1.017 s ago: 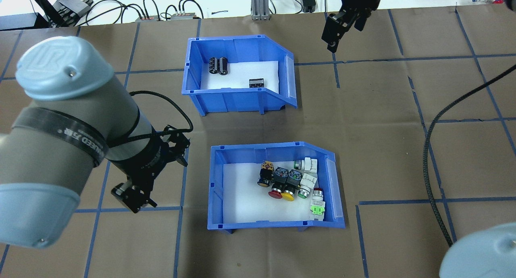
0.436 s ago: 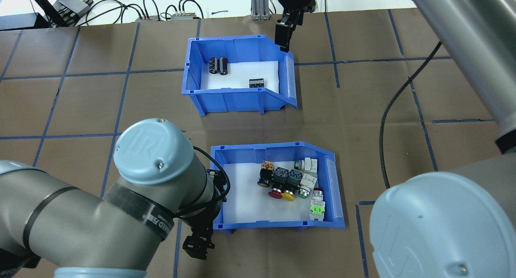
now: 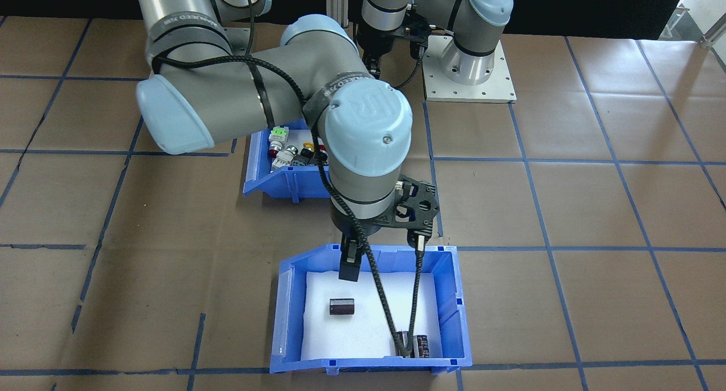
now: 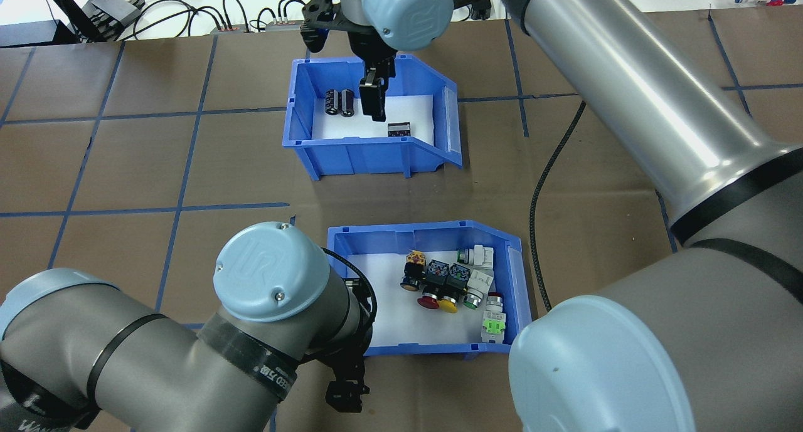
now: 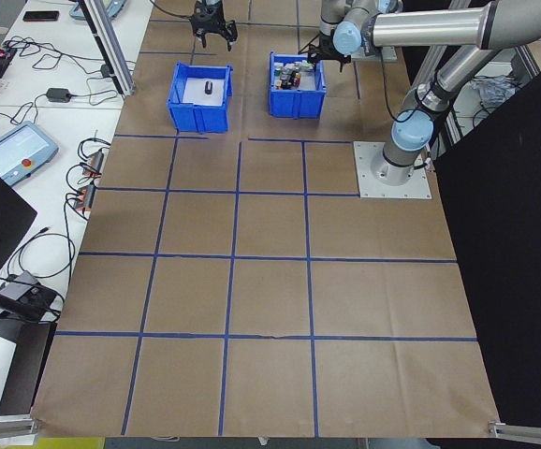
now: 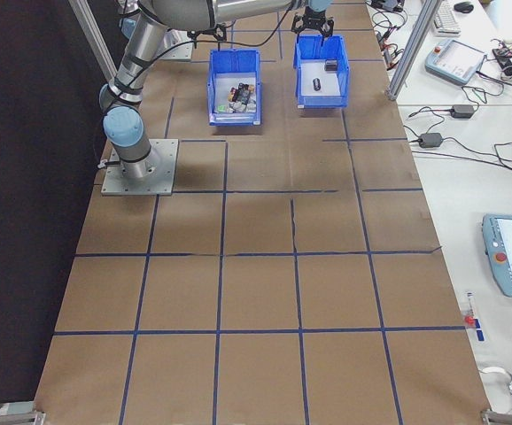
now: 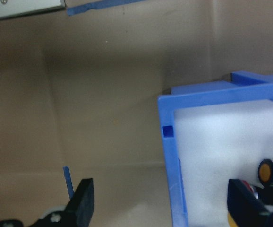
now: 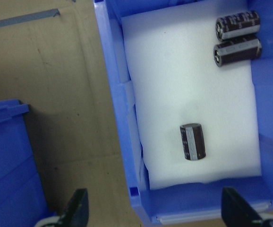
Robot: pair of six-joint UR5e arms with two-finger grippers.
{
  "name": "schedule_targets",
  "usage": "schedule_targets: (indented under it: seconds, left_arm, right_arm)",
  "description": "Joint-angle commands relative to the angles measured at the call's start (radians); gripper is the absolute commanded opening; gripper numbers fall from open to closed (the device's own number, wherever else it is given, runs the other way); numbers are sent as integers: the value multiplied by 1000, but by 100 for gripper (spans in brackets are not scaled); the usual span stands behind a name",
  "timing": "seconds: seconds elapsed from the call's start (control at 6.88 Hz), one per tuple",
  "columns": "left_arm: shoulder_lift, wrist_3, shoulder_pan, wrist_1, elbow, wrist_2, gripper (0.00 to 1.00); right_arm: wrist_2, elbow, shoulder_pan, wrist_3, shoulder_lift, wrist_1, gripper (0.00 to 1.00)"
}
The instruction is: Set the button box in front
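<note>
Item one: button box (image 4: 433,294), a blue plastic open-front storage bin with a white foam liner, holding a cluster of red, yellow, green, black and white push-button switches (image 4: 455,281) toward its open end; it stands on the brown paper-covered table (image 4: 596,168) on the side nearer the robot's base. Item two: second blue plastic bin (image 4: 370,115) of the same pattern, white-lined, holding three dark cylinders (image 8: 193,142), standing farther out from the base, apart from the first bin with bare table between them. Item three: left gripper (image 4: 345,391), at the button box's closed corner nearest the robot; its wrist view shows both fingers spread wide, one outside the blue wall and one over the foam, nothing held. Item four: right gripper (image 4: 373,100), reaching across over the cylinder bin, fingers likewise spread, holding nothing, one finger outside a wall and one inside. Step in hand, as judged: each gripper settling over a bin wall to take hold. Handling note: seat the fingers well down astride the wall before closing; grip near a corner where the plastic is stiffest; lift the button box level so the loose switches do not roll out through the open front.
</note>
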Motion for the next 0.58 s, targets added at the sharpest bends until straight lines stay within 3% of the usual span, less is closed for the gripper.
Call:
schedule_targets:
  seconds: [0.0,0.15,0.29,0.44]
  left_arm:
    - [-59,-95,-34,88,-9,-19,100]
    - [-109,-138,-64,204,-26,-25,100]
    - [-137,-141,-81,245,-41,-26,100]
    - [-139,-135,-81,247,-58,-25,100]
  right_arm:
    - [-50,1,65,-5,69,-66,100]
    - [-56,10,91,-4,103,-81,100]
    - [-58,15,96,1,138,-148,100]
    - [-61,25,100,3,146,-157,100]
